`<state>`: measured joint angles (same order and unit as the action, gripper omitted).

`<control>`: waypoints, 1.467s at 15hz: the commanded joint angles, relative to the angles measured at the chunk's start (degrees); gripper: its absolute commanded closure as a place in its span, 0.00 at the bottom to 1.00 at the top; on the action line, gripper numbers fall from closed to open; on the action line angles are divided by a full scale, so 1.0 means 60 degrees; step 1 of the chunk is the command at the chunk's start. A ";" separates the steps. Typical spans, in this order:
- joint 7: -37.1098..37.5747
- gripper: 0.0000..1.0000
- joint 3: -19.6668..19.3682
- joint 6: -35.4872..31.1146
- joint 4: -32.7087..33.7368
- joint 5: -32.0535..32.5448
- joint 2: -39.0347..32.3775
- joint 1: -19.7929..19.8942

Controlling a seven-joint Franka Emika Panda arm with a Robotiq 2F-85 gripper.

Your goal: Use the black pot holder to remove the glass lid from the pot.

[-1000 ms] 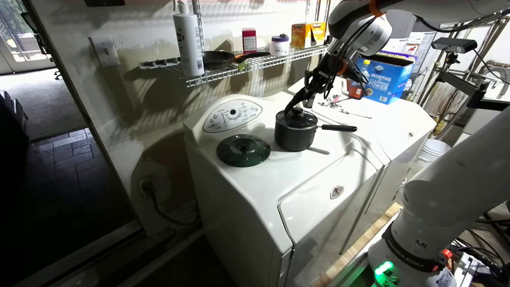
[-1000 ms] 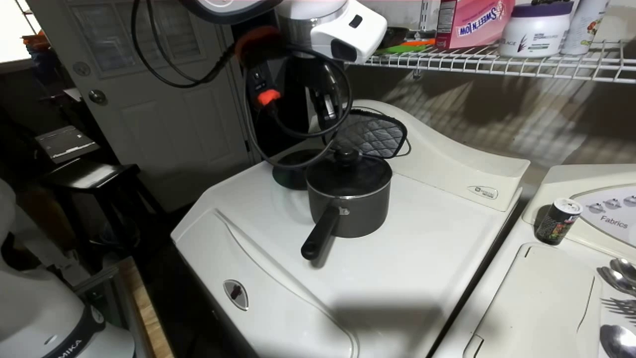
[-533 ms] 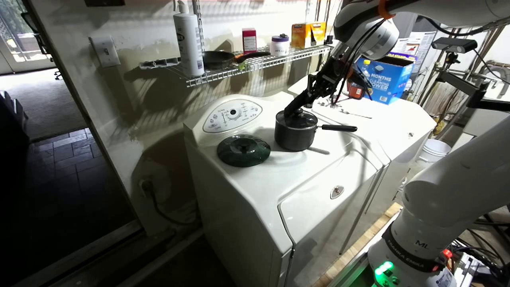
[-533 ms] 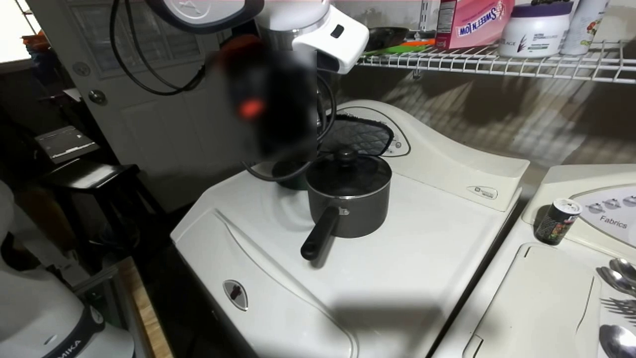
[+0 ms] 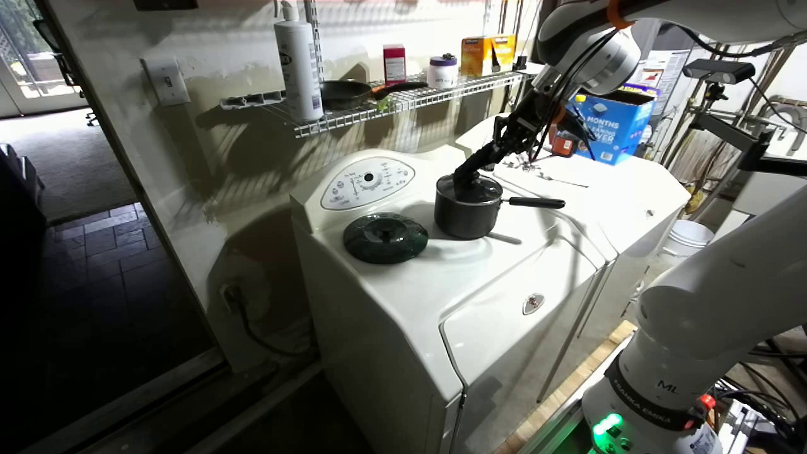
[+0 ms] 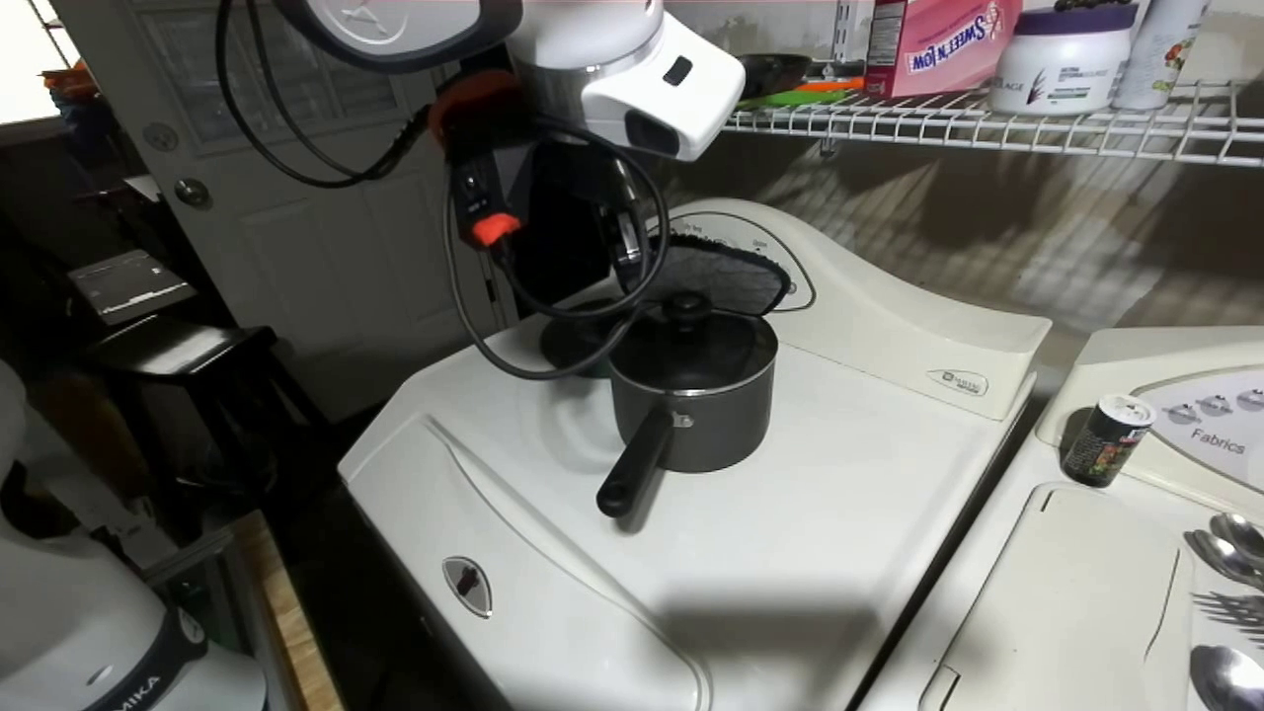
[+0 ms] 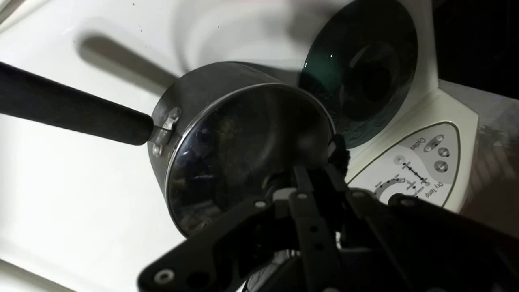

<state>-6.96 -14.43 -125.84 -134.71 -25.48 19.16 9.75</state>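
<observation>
The dark pot (image 5: 465, 219) stands upright on the white appliance top, its long handle toward the front in an exterior view (image 6: 706, 430). The glass lid (image 6: 716, 351) sits flat on its rim; it also shows in the wrist view (image 7: 243, 142). The lid's black knob (image 6: 687, 306) stands up at its centre. My gripper (image 7: 318, 172) is shut on the black pot holder (image 6: 721, 276), a quilted pad that hangs behind the knob. In an exterior view the pad (image 5: 470, 171) slants down over the lid. Whether it touches the knob I cannot tell.
A dark green disc lid (image 5: 386, 238) lies beside the pot. The dial panel (image 5: 369, 181) rises behind. A wire shelf (image 5: 372, 104) with bottles and boxes hangs above. A small dark can (image 6: 1109, 439) and cutlery (image 6: 1229, 592) lie on the neighbouring appliance.
The gripper has shifted and tilted, moving right in an exterior view, with the pot holder lower over the lid's knob. The pot and glass lid have not moved.
</observation>
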 commanded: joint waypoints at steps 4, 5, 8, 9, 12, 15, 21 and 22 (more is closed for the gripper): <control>0.0120 0.97 0.0027 0.0099 0.0115 0.0047 -0.0265 -0.0106; 0.0173 0.97 0.0045 0.0121 0.0140 0.0080 -0.0314 -0.0094; 0.0254 0.97 0.0052 0.0121 0.0139 0.0082 -0.0368 -0.0065; 0.0286 0.97 0.0051 0.0125 0.0139 0.0079 -0.0376 -0.0055; 0.0704 0.97 0.0117 0.0147 0.0184 0.0222 -0.0458 0.0019; 0.1115 0.97 0.0110 0.0051 0.0137 0.0133 -0.0408 0.0054; 0.1977 0.97 0.0282 -0.0112 0.0174 0.0653 -0.0658 0.0151; 0.2160 0.97 0.0317 -0.0162 0.0183 0.0751 -0.0717 0.0161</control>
<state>1.91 -14.04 -125.98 -134.71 -23.72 16.65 9.78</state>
